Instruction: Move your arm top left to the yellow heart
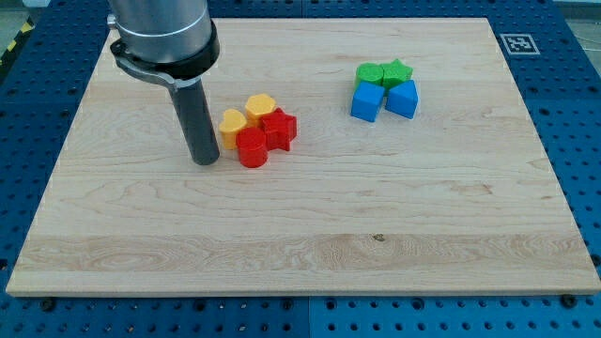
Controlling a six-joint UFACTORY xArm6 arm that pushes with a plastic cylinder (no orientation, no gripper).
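Note:
My tip point(204, 161) rests on the board just left of a cluster of yellow and red blocks. The yellow heart point(232, 127) is the cluster's left block, just right of and slightly above my tip, a small gap apart. A second yellow block point(260, 105), roughly hexagonal, sits at the cluster's top. A red round block point(252, 148) lies at the cluster's bottom, and a red star-like block point(279, 129) is at its right. The dark rod point(194, 117) rises from the tip toward the view's top left.
A second cluster sits toward the view's upper right: a green round block point(370, 73), a green star point(398, 71), a blue cube point(367, 101) and a blue block point(403, 98). The wooden board point(310, 235) lies on a blue perforated table with a marker tag point(517, 42).

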